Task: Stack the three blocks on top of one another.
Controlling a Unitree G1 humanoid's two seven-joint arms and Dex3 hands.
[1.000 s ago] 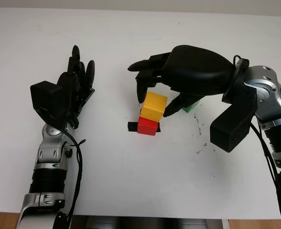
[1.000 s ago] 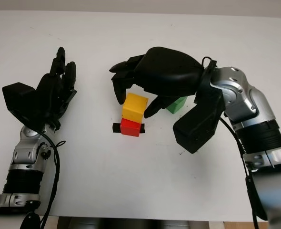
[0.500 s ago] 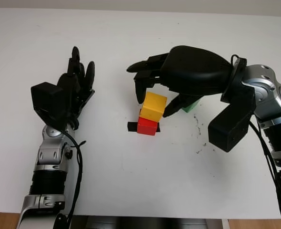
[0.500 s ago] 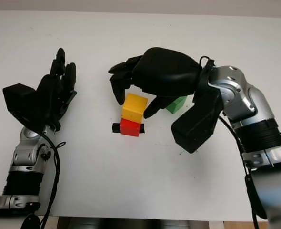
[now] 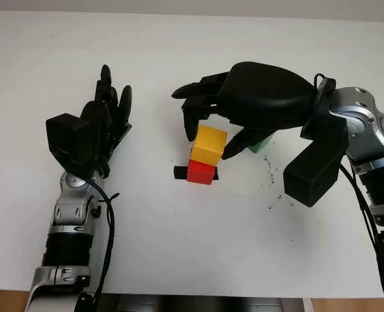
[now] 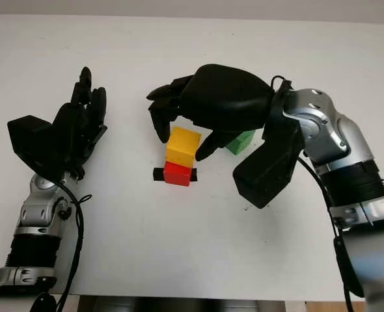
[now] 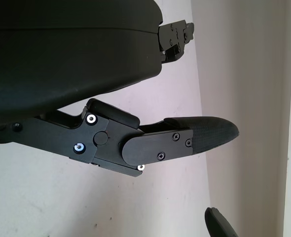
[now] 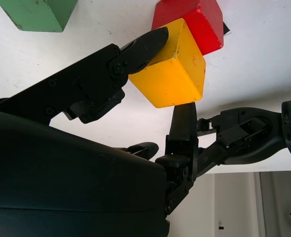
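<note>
Counting three blocks on the white table (image 5: pixel 179 247): one yellow block (image 5: pixel 209 145), one red block (image 5: pixel 201 173), one green block (image 5: pixel 260 145). Yellow block seated on top of the red block, slightly askew. Red block resting on a single strip of black tape (image 5: pixel 181 172) stuck to the table. Green block standing on the table just beyond and to the robot's right of the red block, apart from it.

Two hands noted. Right hand (image 5: pixel 208 140) poised over the red block, fingers (image 8: pixel 140 47) curled about the yellow block; one fingertip pressed to a yellow face in the right wrist view, another finger at the opposite side, contact there hard to confirm. Left hand (image 5: pixel 104 120) raised well to the robot's left of the red block, released, grasping nothing.

Obscured items: most of the green block covered by the right hand in the head views, one corner exposed; cut off at the frame edge in the right wrist view. Rear of the red block hidden beneath the yellow one. Tape partly covered by the red block.
</note>
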